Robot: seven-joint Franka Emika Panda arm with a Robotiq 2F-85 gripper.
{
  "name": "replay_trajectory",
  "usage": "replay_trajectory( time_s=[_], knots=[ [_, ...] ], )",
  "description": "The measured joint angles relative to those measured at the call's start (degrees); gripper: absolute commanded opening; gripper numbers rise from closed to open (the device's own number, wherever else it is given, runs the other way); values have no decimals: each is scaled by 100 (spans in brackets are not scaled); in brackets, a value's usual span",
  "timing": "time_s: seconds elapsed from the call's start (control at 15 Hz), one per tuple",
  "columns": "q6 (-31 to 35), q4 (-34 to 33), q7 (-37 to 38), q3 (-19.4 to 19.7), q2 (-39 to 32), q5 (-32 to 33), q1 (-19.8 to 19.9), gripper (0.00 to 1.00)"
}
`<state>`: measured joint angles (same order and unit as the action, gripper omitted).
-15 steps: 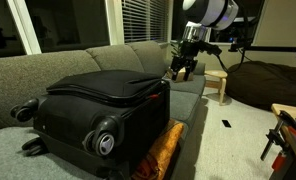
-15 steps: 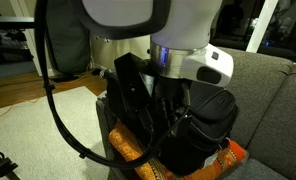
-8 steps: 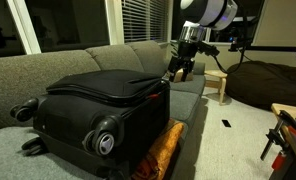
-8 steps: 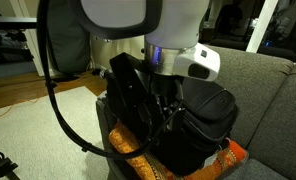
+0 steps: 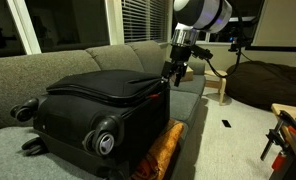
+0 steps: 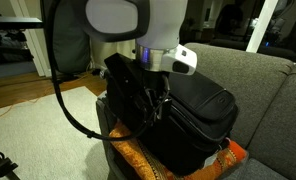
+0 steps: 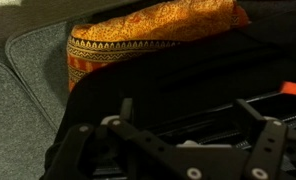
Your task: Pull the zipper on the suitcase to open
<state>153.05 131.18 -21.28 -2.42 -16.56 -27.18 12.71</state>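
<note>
The black soft-sided suitcase (image 5: 98,100) lies on a grey couch with its grey-hubbed wheels toward the camera; it also shows in an exterior view (image 6: 203,115) and fills the wrist view (image 7: 188,75). My gripper (image 5: 174,70) hangs at the suitcase's far corner, just above its lid edge, and is partly hidden by the arm in an exterior view (image 6: 153,100). In the wrist view the gripper (image 7: 188,118) is open, its fingers either side of the dark zipper track (image 7: 203,112). A small reddish tag (image 7: 288,90) shows at the right, outside the fingers.
An orange patterned cushion (image 5: 163,150) sits under the suitcase's end and also shows in the wrist view (image 7: 148,35). The grey couch (image 5: 48,65) runs behind. A small wooden stool (image 5: 218,80) and a dark beanbag (image 5: 273,80) stand on the floor beyond.
The arm has moved toward the suitcase, bringing the gripper over its corner edge. The suitcase has not moved.
</note>
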Motion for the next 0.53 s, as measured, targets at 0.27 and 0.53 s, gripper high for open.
replay_trajectory(
  time_s=[0.27, 0.53],
  knots=[
    [-7, -547, -17, 73, -391, 255, 77, 100],
    [-139, -980, -42, 68, -745, 476, 115, 100]
  ],
)
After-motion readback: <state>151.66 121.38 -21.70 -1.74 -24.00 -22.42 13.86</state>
